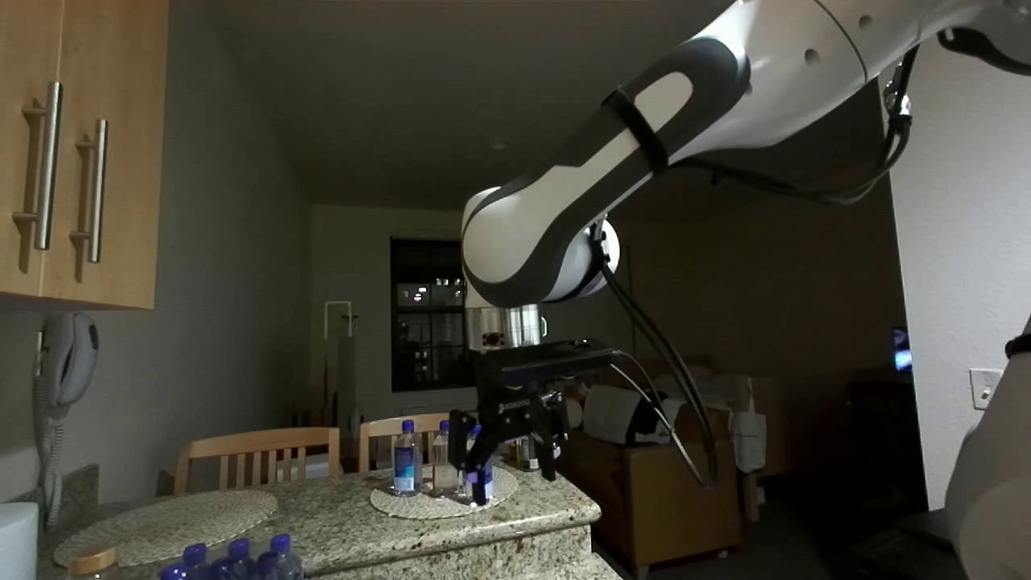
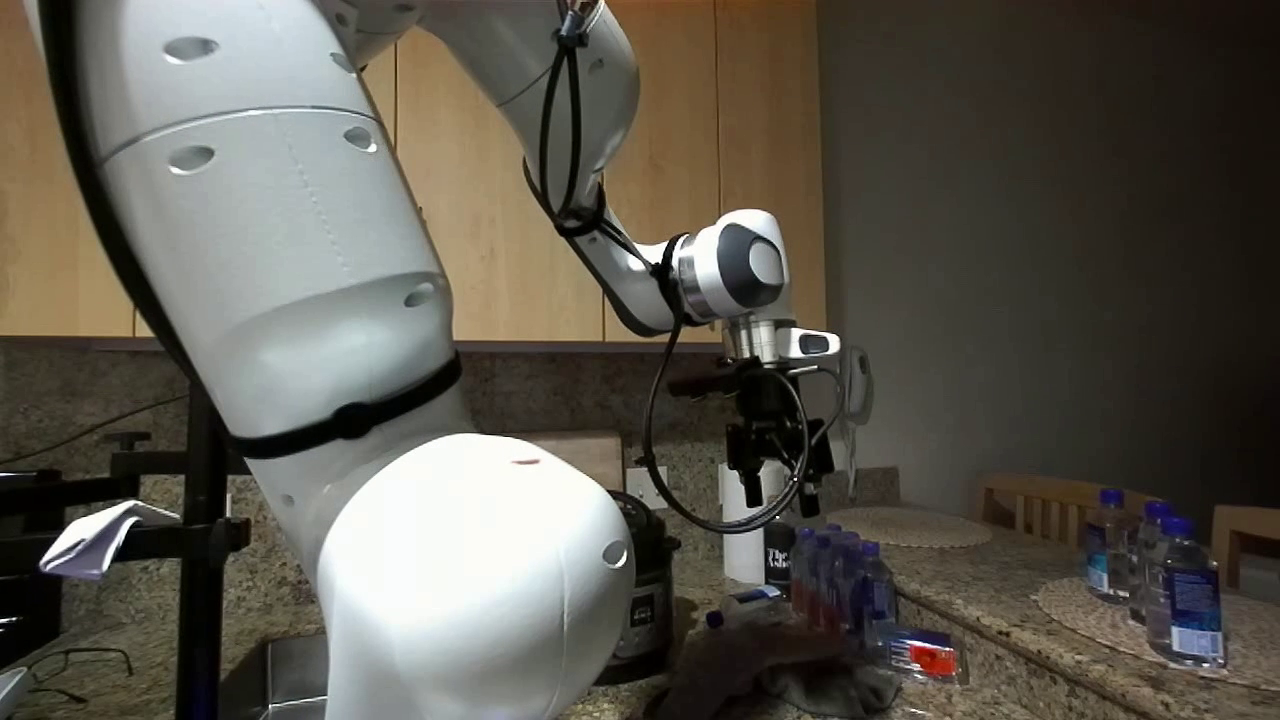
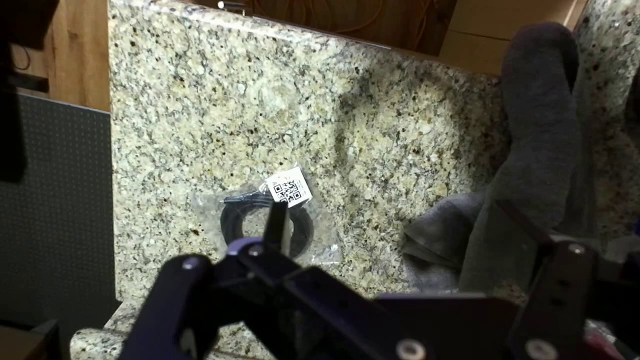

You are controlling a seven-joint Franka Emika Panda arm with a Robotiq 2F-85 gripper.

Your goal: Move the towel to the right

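Grey cloth towel (image 3: pixel 540 145) rumpled on the speckled granite bench (image 3: pixel 190 125), my jaws standing wide above.
The towel stretches along the right of my wrist view; one of my jaws overlaps it there. Apart from it lies a clear plastic bag (image 3: pixel 325 237) with a black coil (image 3: pixel 231 223) and a white QR label (image 3: pixel 295 185), partly behind my opposite jaw. In an exterior view, the towel rests near upright clear bottles (image 2: pixel 876 595) with blue caps and a clear packet (image 2: pixel 925 655) marked red and blue. In both exterior views, three more blue-capped bottles (image 2: pixel 1193 610) stand on a round woven mat (image 2: pixel 1070 613) on the raised tier (image 2: pixel 985 590).
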